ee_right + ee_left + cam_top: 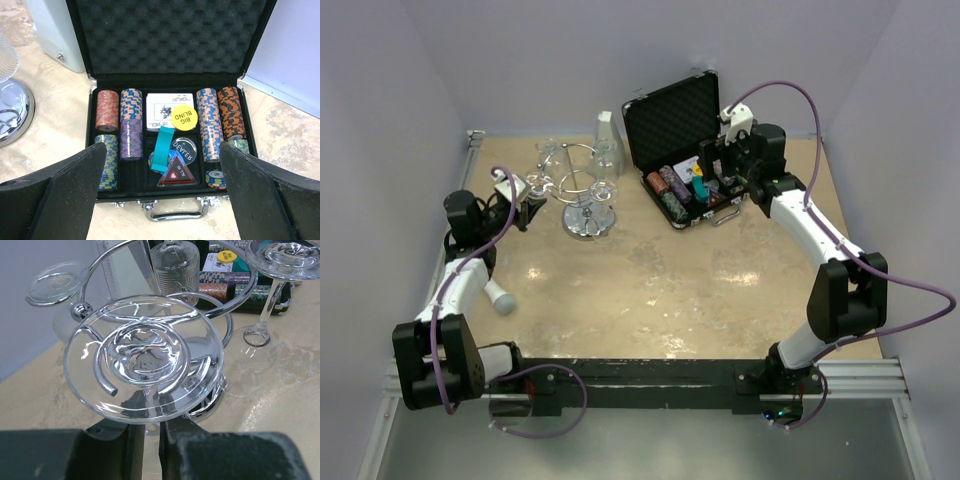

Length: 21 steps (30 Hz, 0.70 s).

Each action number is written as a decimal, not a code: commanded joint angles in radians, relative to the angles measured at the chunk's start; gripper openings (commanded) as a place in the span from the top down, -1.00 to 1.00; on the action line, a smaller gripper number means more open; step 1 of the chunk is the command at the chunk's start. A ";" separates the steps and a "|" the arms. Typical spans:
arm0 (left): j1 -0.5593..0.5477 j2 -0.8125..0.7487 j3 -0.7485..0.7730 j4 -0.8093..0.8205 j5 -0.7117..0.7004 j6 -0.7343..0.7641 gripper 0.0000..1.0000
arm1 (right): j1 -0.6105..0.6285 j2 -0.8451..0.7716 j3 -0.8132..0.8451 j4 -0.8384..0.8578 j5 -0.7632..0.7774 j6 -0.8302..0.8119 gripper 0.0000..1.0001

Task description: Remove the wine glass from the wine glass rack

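Where the left jaws stood: at the counter's far-left part, drawn nearly together on either side of the stem; whether they already pressed it could not be told.
Wine glass: hung bowl-down just beyond them, its round foot resting flat on a wire loop on the rack's side facing the counter's left edge.
Handling: probably light, stiff, slick and brittle; the thin stem looked the weakest part.
Hold: likely best on the stem just under the foot, gently, so the foot could slide out of the loop's open end.
Wine glass rack: chrome, upright, carrying more hanging glasses.
Right jaws: spread wide and empty over the open chip case at the counter's far-right part.
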 commanded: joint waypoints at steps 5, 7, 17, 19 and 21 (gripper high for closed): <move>-0.002 -0.040 0.005 0.027 0.044 -0.011 0.99 | 0.001 -0.050 0.005 0.011 0.005 -0.011 -0.97; -0.002 -0.063 0.007 -0.008 0.047 0.000 1.00 | 0.001 -0.049 0.000 0.014 0.003 -0.009 -0.97; -0.002 -0.142 0.002 -0.088 -0.015 0.012 1.00 | 0.001 -0.023 0.003 0.022 -0.017 0.007 -0.97; 0.001 -0.146 0.004 -0.094 -0.035 0.012 1.00 | 0.001 -0.013 0.009 0.024 -0.021 0.012 -0.97; 0.011 -0.148 0.007 -0.099 -0.060 0.008 1.00 | 0.003 -0.006 0.015 0.025 -0.024 0.015 -0.97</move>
